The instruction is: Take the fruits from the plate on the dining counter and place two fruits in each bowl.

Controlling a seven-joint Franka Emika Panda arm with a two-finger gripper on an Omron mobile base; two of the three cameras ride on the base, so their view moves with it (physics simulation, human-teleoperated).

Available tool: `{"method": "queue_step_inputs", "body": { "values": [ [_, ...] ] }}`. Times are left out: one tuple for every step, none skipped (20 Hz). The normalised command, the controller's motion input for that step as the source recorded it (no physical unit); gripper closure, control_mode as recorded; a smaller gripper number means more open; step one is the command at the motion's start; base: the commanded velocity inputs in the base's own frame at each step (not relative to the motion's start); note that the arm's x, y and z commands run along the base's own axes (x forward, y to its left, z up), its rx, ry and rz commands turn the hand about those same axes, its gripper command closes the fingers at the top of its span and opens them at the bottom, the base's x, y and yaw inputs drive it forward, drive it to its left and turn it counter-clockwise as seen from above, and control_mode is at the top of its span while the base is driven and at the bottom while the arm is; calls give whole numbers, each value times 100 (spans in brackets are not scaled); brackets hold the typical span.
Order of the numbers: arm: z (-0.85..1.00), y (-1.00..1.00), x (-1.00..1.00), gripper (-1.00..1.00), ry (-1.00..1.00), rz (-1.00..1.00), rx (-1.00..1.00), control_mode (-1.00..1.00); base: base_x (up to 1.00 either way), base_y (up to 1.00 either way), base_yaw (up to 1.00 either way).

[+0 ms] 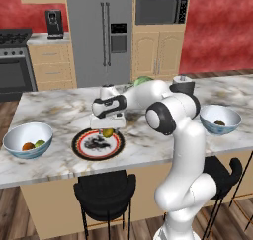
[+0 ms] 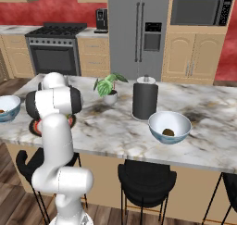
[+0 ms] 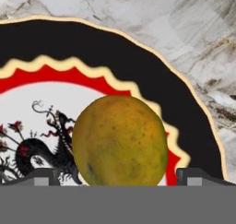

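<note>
The plate lies on the dining counter, near its front edge. On the plate's far side rests a yellow-green fruit, large in the hand view. My gripper hangs open over it, and the fingertips stand either side of the fruit with a gap. The left bowl holds an orange fruit and a green fruit. One dark brown fruit lies in the right bowl, also seen from the other side.
A potted plant and a black paper-towel holder stand toward the counter's far side. Black stools sit under the front edge. Stove, fridge and cabinets line the back wall.
</note>
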Motion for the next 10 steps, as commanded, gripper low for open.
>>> {"method": "queue_step_inputs", "body": {
  "values": [
    [-6,0,0,-100,0,-2,0,-100,0,0,0],
    [-1,0,0,-100,0,-1,0,-100,0,0,0],
    [-2,0,0,-100,0,-1,0,-100,0,0,0],
    [-1,0,0,-100,0,0,0,-100,0,0,0],
    [-1,0,0,-100,0,0,0,-100,0,0,0],
    [0,0,0,-100,0,0,0,-100,0,0,0],
    [0,0,0,-100,0,0,0,-100,0,0,0],
    [0,0,2,-100,-1,0,0,-100,0,0,0],
    [0,0,6,-100,-2,0,0,-100,0,0,0],
    [0,0,9,-100,-3,0,0,-100,0,0,0]
  ]
}}
